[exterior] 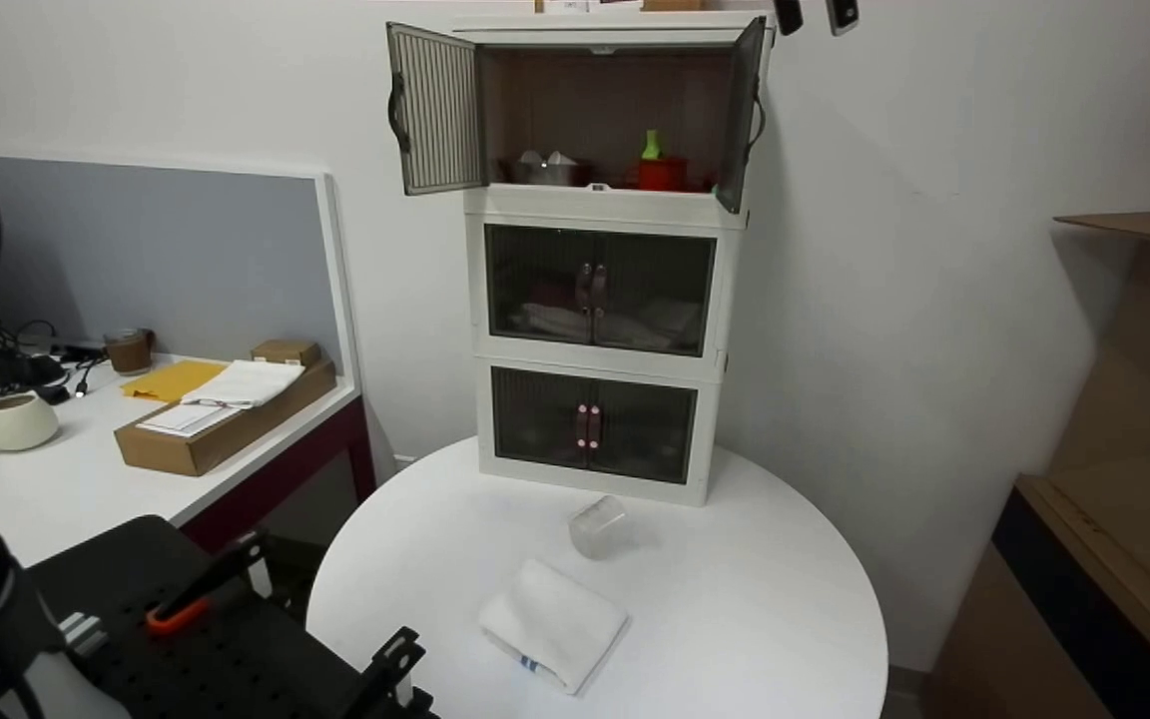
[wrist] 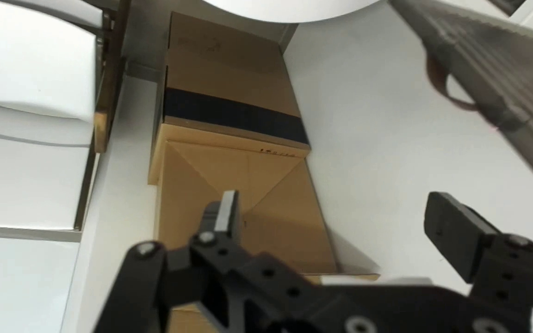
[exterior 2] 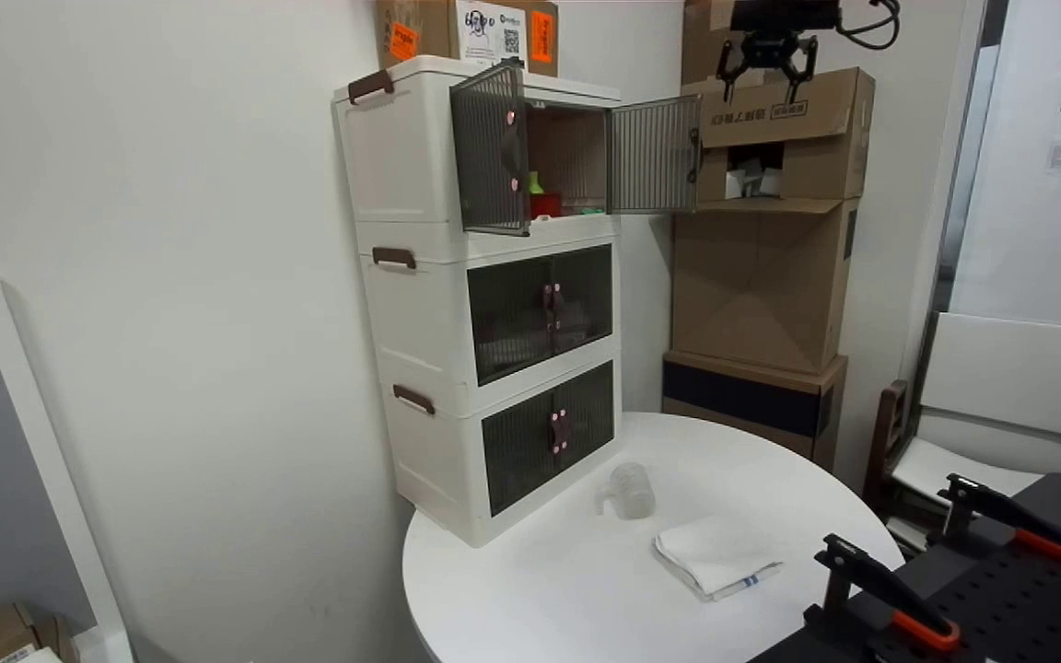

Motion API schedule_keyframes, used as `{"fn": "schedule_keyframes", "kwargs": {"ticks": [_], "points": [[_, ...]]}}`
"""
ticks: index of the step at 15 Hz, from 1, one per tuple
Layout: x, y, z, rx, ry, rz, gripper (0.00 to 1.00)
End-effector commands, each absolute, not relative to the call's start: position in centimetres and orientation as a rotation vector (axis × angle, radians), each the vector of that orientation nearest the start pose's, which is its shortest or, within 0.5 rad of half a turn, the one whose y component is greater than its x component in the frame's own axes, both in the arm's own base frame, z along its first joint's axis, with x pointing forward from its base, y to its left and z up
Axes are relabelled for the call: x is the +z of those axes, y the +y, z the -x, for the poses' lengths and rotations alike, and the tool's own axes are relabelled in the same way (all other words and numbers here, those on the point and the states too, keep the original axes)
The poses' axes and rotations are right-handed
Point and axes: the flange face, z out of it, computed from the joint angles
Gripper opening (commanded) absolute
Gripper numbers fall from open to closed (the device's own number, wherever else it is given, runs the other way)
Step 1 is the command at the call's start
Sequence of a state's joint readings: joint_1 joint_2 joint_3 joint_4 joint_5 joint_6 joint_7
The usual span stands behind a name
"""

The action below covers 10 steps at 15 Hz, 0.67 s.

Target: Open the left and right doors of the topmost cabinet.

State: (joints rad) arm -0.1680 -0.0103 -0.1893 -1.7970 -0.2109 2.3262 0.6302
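Note:
The topmost cabinet (exterior: 607, 207) is the upper white tier; it also shows in an exterior view (exterior 2: 402, 152). Its left door (exterior: 440, 112) stands swung wide open, and so does its right door (exterior: 741, 118). The left door (exterior 2: 491, 152) and right door (exterior 2: 653, 157) also show open in an exterior view. My gripper (exterior 2: 761, 90) is open and empty, high up beyond the right door and apart from it. Only its fingertips (exterior: 816, 16) show at the top of an exterior view. In the wrist view, my open fingers (wrist: 336, 215) face boxes and wall; a door edge with a brown handle (wrist: 449, 90) is at upper right.
A red pot (exterior: 662, 174) and a green item (exterior: 651, 145) sit inside the top cabinet. Both lower tiers have shut doors. A clear cup (exterior: 598, 527) and a folded cloth (exterior: 555, 624) lie on the round table (exterior: 785, 599). Cardboard boxes (exterior 2: 761, 285) are stacked below and behind my gripper.

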Motion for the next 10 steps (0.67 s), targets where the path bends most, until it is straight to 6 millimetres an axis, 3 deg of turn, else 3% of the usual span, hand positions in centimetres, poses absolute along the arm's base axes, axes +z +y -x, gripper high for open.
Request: {"fn": "schedule_keyframes", "kwargs": {"ticks": [1, 2, 5, 7, 10], "points": [[62.0, -25.0, -55.8, -0.94, 1.318, 2.838, 1.0], [62.4, -25.0, -55.8, -0.945, 1.27, 2.844, 1.0], [64.7, -21.8, -56.4, -0.96, 0.997, 2.854, 1.0], [67.1, -17.9, -56.6, -0.974, 0.827, 2.85, 1.0], [67.3, -9.6, -57.1, -0.949, 0.578, 2.867, 1.0]]}}
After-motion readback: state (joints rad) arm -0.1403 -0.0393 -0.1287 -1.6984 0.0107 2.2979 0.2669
